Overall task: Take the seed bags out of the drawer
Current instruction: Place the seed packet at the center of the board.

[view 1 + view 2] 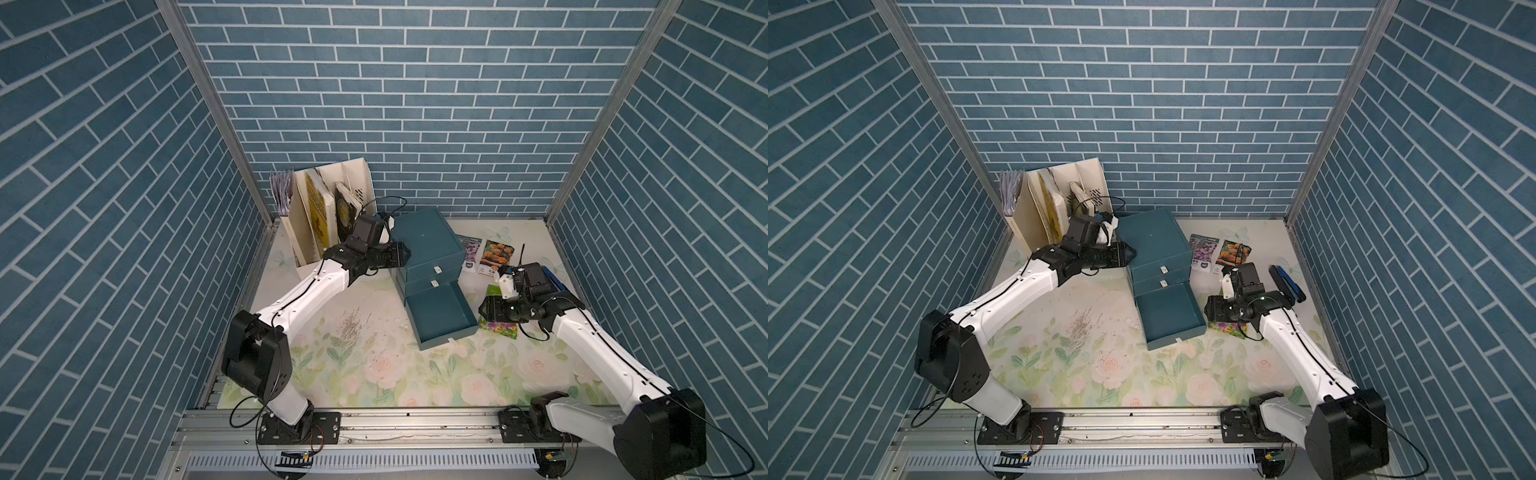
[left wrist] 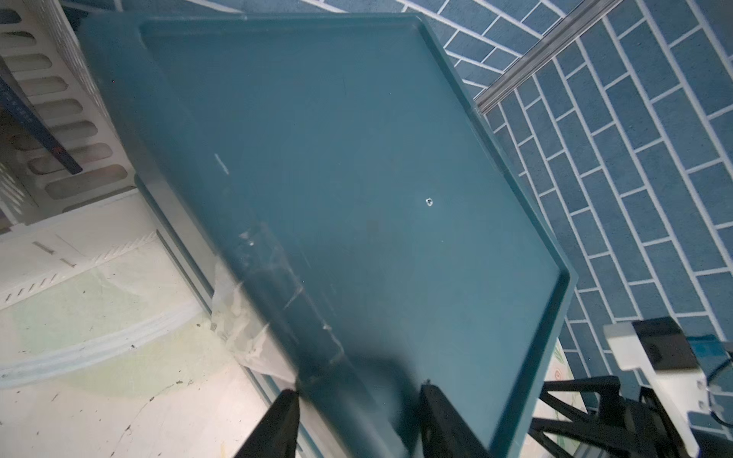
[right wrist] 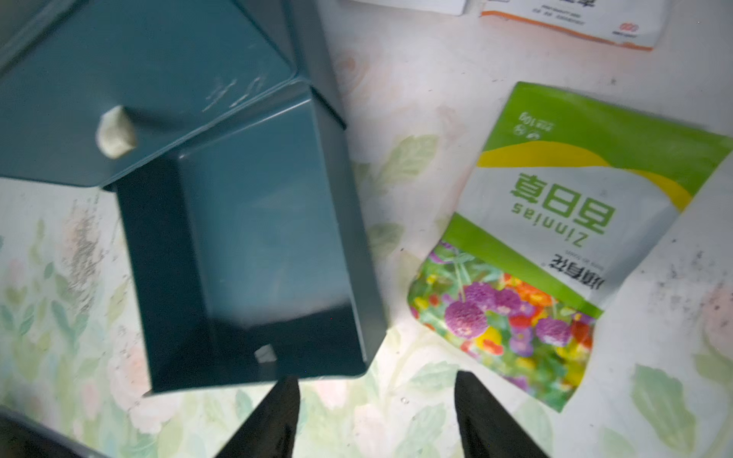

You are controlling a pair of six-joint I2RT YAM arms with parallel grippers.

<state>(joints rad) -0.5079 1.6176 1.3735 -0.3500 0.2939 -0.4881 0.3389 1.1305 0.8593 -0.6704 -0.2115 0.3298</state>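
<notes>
Right gripper [image 3: 375,380] is being carried with its jaws standing wide and nothing between them. It is hovering above the floral table mat [image 3: 396,420], between the open drawer and the green packet. Left gripper [image 2: 359,390] is being set against the teal drawer cabinet [image 1: 428,237]. Its fingers are showing on either side of the cabinet's upper edge, so it is being judged as clamped narrowly on that edge, bracing the unit.

Bottom drawer [image 1: 442,318] is being shown pulled well forward. Its floor is bare in both top views and in the right wrist view.

All three seed bags are being found outside the drawer, lying flat on the mat on the right arm's side of the cabinet.
- Zinnias packet [image 3: 555,246], green with mixed flowers: just beside the drawer's side wall without touching it. It is being partly hidden under the right wrist in both top views.
- Marigold packet [image 1: 497,257] and purple-bloom packet [image 1: 469,249]: side by side further back, next to the cabinet body.

Handling, as judgement: the packets are being taken as light, thin and pliable, with a glossy film that is likely slippery. Lying flat, they are offering little edge to pinch. A sealed end strip or a corner lifting off the mat is being favoured as the hold, with light pressure so the film does not crumple. With the drawer empty, the removal is being judged as done.
</notes>
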